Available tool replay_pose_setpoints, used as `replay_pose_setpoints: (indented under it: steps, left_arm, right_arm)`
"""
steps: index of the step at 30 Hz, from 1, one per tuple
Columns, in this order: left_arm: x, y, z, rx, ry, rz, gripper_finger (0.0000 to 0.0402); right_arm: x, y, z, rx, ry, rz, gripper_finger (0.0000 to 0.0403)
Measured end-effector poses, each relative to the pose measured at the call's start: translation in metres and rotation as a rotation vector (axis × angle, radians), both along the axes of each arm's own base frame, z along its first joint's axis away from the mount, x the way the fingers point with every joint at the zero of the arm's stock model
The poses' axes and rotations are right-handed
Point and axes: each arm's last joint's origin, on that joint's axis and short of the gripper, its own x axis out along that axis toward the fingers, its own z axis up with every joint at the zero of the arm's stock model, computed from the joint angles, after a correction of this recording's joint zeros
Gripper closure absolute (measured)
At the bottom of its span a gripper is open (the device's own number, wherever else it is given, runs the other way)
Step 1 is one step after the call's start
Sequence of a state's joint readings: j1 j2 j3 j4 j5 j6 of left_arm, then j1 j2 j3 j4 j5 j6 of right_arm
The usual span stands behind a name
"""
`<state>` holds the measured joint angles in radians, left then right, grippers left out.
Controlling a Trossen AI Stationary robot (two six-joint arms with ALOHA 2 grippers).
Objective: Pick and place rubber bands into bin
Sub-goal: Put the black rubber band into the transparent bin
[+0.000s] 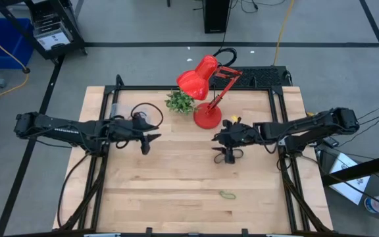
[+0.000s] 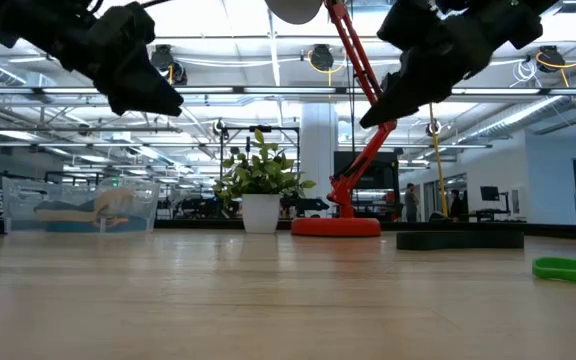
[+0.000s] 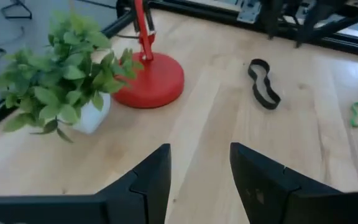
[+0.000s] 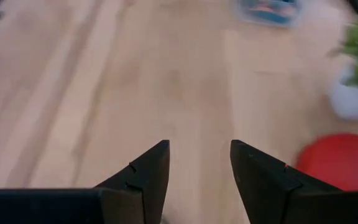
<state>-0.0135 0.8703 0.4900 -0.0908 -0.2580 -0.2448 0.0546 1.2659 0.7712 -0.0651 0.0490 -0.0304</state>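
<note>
My left gripper (image 1: 149,140) (image 3: 199,168) is open and empty, above the table's left half, near the clear bin (image 1: 150,116) (image 2: 78,210), which holds some coloured bands. My right gripper (image 1: 217,138) (image 4: 199,165) is open and empty, above the table beside the lamp base. A black rubber band (image 1: 232,155) (image 3: 263,84) lies flat on the table just under and near-side of my right arm. A green rubber band (image 1: 227,195) (image 3: 357,114) (image 2: 573,268) lies flat toward the near edge. Both grippers hang clear of the table in the low view.
A red desk lamp (image 1: 206,85) with a round base (image 3: 151,78) stands at the far middle, with a small potted plant (image 1: 180,102) (image 3: 61,81) to its left. A black pad (image 1: 262,76) lies at the far right. Bare wood lies across the near half.
</note>
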Motion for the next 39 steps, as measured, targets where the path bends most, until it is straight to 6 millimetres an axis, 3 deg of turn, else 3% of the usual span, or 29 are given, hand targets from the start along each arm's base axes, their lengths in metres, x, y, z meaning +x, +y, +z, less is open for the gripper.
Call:
replay_pose_setpoints:
  steps: [6, 12, 22, 27, 39]
  left_arm:
    - [-0.003, 0.000, -0.005, -0.030, 0.049, 0.019, 0.0229]
    - [-0.003, 0.000, -0.005, -0.030, 0.055, 0.019, 0.0229]
    - [-0.003, 0.000, -0.005, -0.011, 0.059, 0.009, 0.0229]
    - [-0.003, 0.000, -0.005, -0.011, 0.059, 0.009, 0.0229]
    - [-0.003, 0.000, -0.005, -0.008, 0.061, 0.008, 0.0229]
  right_arm:
    - [-0.003, 0.010, -0.003, -0.007, 0.038, 0.133, 0.0248]
    - [0.002, 0.011, -0.015, -0.004, 0.063, 0.123, 0.0259]
    - [-0.009, 0.006, -0.063, -0.031, 0.252, 0.091, 0.0281]
    - [-0.015, -0.002, -0.076, -0.077, 0.281, 0.014, 0.0293]
    - [-0.028, -0.006, -0.096, 0.023, 0.264, -0.020, 0.0313]
